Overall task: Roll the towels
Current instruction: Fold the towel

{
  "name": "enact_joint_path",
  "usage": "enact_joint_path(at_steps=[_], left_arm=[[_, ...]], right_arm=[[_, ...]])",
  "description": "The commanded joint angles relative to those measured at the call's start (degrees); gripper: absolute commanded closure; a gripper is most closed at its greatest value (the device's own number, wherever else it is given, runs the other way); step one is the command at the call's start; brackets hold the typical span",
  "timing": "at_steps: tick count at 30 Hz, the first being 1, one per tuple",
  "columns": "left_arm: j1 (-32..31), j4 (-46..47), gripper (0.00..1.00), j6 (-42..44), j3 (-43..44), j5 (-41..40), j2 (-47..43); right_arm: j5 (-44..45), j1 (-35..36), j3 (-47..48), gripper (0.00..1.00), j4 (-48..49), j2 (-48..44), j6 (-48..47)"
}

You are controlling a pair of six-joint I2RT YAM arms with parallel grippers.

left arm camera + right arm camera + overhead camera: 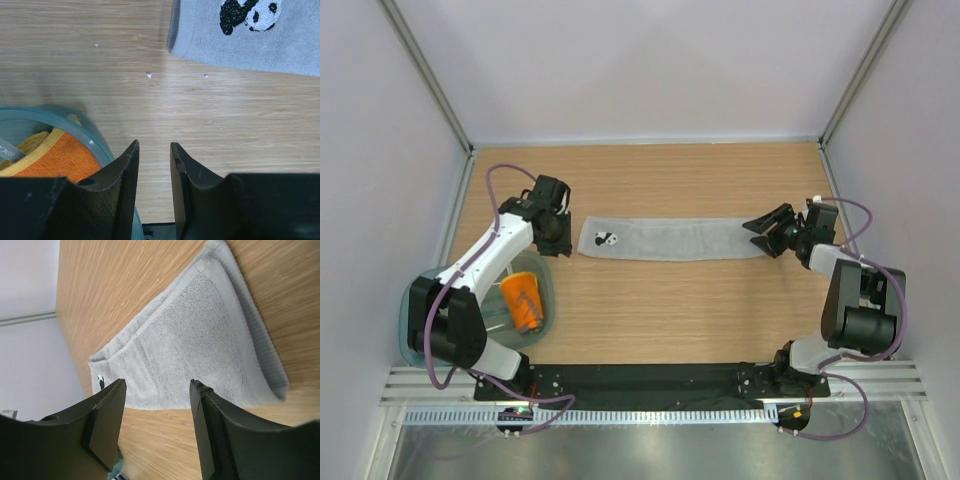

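The grey towel point(670, 240) lies flat on the table point(670, 310); the right pincer point(157, 382) gapes wide, empty, at its right end; the left pincer point(154, 145), narrowly parted, holds nothing, near the tub point(551, 300) containing the orange towel point(523, 300).

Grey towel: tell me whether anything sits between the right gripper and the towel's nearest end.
Nothing visible does. The right gripper, jaws open, hangs at the right end of the grey towel, with the towel beneath it. The teal tub with the orange towel sits away on the left side.
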Motion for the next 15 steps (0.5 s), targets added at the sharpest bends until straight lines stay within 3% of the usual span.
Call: enact_joint_path(at_steps=[1, 7, 15], left_arm=[[-0.1, 1.6, 0.68, 0.9, 0.1, -0.4, -0.1], [-0.1, 1.0, 0.68, 0.9, 0.0, -2.3, -0.3], [-0.1, 1.4, 0.57, 0.5, -0.6, -3.0, -2.1]], right_arm=[[5.7, -0.3, 1.4, 0.39, -8.6, -4.7, -2.3], [15.0, -0.4, -0.7, 0.4, -17.0, -11.3, -3.8], [17.3, -0.7, -2.5, 0.4, -16.8, -10.6, -4.6]])
